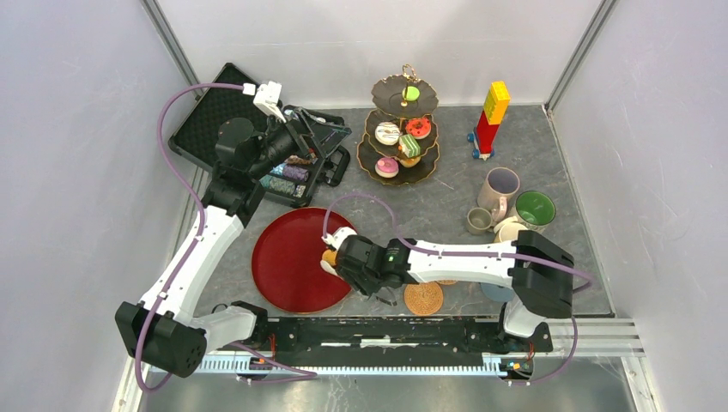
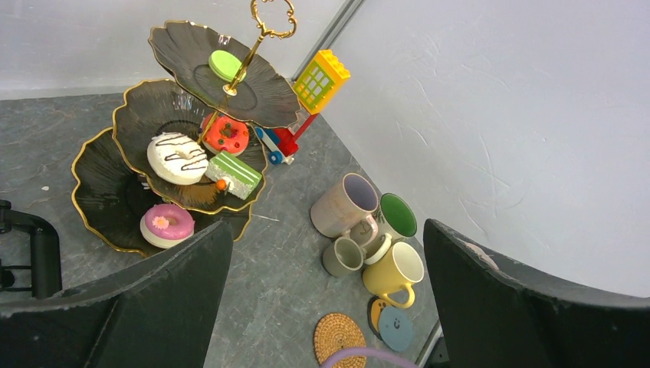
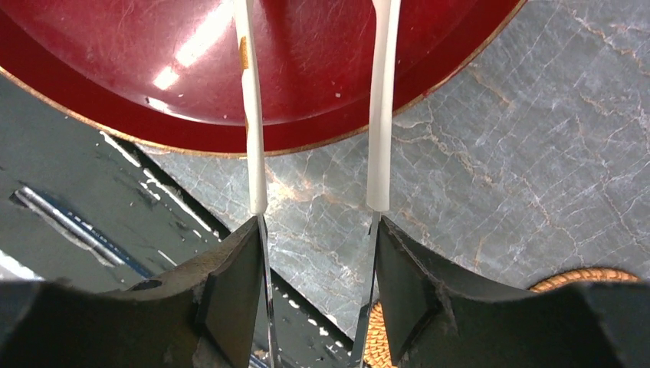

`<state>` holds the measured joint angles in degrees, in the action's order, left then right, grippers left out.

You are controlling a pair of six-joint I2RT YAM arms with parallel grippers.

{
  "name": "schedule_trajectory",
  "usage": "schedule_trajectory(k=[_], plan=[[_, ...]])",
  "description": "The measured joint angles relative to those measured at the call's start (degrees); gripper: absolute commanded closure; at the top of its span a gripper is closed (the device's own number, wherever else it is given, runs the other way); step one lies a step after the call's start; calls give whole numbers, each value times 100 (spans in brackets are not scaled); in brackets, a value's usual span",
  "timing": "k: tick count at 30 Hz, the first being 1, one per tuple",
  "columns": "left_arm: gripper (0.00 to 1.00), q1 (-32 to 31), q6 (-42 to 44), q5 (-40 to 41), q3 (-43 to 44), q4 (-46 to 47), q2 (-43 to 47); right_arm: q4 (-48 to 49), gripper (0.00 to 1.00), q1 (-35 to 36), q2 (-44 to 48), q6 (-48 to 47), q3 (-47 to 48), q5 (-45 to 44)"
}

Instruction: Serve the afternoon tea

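So, near edge first: right gripper (image 3: 316, 253) is clamped on the tongs (image 3: 381, 115), one thin arm flat against each finger, both arms reaching out over the red tray (image 3: 322, 69). The tips are out of the wrist view, so I can't tell if they carry anything. Tongs look thin and springy; I'd expect them to twist if squeezed off-centre.

Woven coaster (image 1: 423, 298) lies just beside that gripper, blue coaster (image 2: 396, 328) next to it. Both are flat, thin, probably light. They'd be hard to pinch off the table, and the edge is the only hold.

Mid table, right side: four mugs bunched close together: yellow mug (image 2: 395, 270), small grey mug (image 2: 343, 255), lilac mug (image 2: 346, 203), green-lined mug (image 2: 397, 216). They look glazed, so likely stiff, heavier, slippery, chippable. Best hold is over the rim wall or the handle. The cluster leaves little finger room.

Far: three-tier stand (image 2: 100, 192) carries the cakes. Pink donut (image 2: 166, 224) is on the bottom tier. White donut (image 2: 177, 157), red donut (image 2: 225, 135) and green cake slice (image 2: 238, 175) are on the middle tier, green macaron (image 2: 228, 64) on top. Toy pieces, likely light and smooth. Take a donut across its outer sides, the slice across its long flat faces. Stand looks top-heavy, so don't push it.

Left gripper (image 2: 325, 230) hangs wide, nothing between its fingers, over the black case (image 1: 206, 120) at far left.
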<state>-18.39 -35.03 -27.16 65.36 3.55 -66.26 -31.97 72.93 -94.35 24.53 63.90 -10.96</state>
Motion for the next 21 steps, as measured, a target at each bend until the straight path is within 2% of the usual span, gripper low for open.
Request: schedule_trajectory(k=[7, 14, 21], plan=[[0, 0, 0, 0, 0, 0, 0, -7, 43, 9, -256, -149, 129, -173], [0, 0, 0, 0, 0, 0, 0, -33, 49, 13, -415, -254, 201, -345], [0, 0, 0, 0, 0, 0, 0, -114, 63, 57, -474, -407, 317, -595]])
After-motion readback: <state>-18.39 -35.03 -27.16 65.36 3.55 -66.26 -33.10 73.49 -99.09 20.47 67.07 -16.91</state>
